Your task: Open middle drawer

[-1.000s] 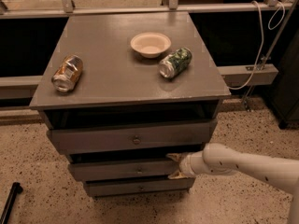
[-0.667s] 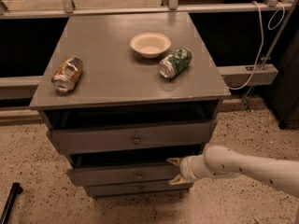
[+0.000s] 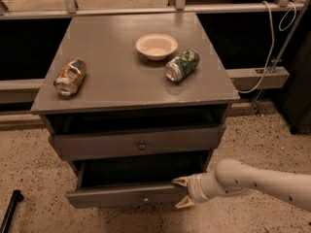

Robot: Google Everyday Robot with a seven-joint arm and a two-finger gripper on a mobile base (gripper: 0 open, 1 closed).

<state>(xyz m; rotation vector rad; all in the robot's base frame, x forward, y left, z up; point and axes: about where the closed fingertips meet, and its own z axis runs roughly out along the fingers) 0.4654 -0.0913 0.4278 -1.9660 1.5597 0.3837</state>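
The middle drawer (image 3: 121, 194) of the grey cabinet is pulled partly out, showing its dark inside; its tiny knob (image 3: 146, 198) is at the centre of the front. My gripper (image 3: 182, 192) is at the right end of that front, on a white arm (image 3: 252, 181) coming in from the right. One finger (image 3: 181, 181) lies over the front's top edge and the other sits under its bottom edge. The drawer above (image 3: 141, 144), with a bigger knob, stands slightly out.
On the cabinet top (image 3: 121, 76) lie a crushed brown can (image 3: 70, 75), a pale bowl (image 3: 156, 46) and a green can (image 3: 182, 65). A white cable (image 3: 272, 52) hangs at the right. A dark rod (image 3: 10, 208) lies on the speckled floor at the bottom left.
The middle drawer has slid further out toward the camera, with my gripper moving along on its right end. The cans and bowl have not moved.
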